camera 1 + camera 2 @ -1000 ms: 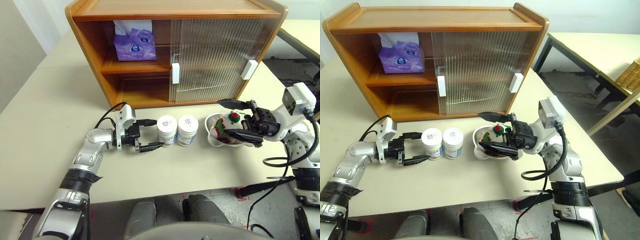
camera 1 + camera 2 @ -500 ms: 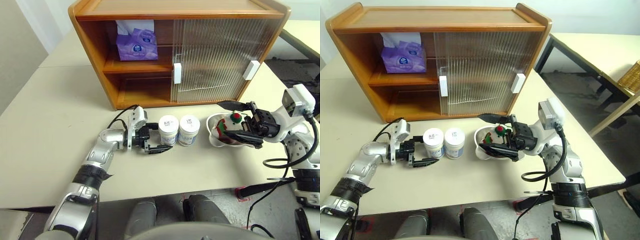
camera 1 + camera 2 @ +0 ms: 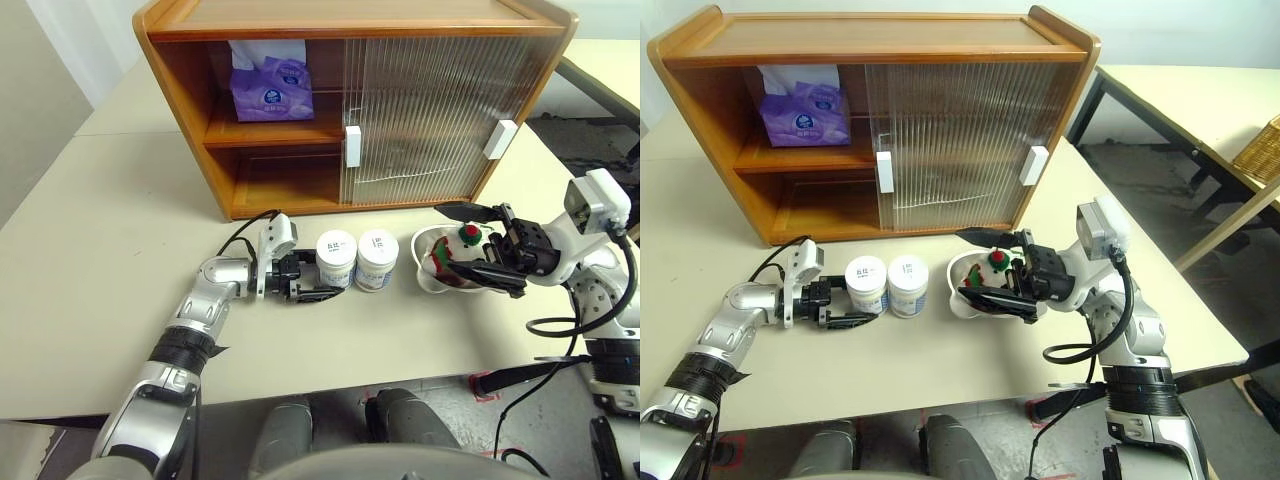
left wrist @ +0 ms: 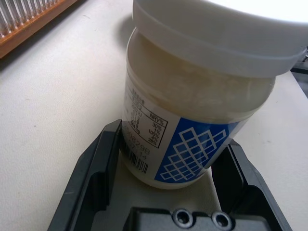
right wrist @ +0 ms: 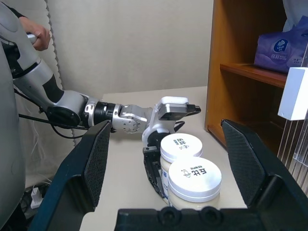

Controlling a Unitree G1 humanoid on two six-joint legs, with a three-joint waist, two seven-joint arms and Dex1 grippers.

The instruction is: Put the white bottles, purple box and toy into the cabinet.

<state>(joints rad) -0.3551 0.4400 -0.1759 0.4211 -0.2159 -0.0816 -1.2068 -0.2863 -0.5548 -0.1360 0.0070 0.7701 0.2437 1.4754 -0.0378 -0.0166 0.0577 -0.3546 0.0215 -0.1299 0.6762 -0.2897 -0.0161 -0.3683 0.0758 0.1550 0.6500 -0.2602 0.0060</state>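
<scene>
Two white bottles (image 3: 335, 258) (image 3: 377, 258) stand side by side on the table in front of the cabinet (image 3: 350, 20). My left gripper (image 3: 328, 274) lies low on the table, shut on the left bottle (image 4: 192, 110), its fingers (image 4: 103, 166) pressed to the jar's sides. The purple box (image 3: 270, 90) sits on the cabinet's upper shelf at the left. The toy (image 3: 462, 238), showing a red hat, lies in a shiny bowl (image 3: 428, 272) to the right of the bottles. My right gripper (image 3: 472, 240) hovers wide open over the bowl, holding nothing.
The cabinet's ribbed sliding doors (image 3: 430, 100) cover its right half; the left half stands open, with a bare lower shelf (image 3: 285, 185). The table's front edge (image 3: 330, 385) is near. A second table (image 3: 1180, 90) stands at the right. A person's hand (image 5: 37, 33) shows far behind my left arm.
My left gripper slid right along the table onto the left bottle, and its fingers narrowed around it. The right arm has stayed where it was.
</scene>
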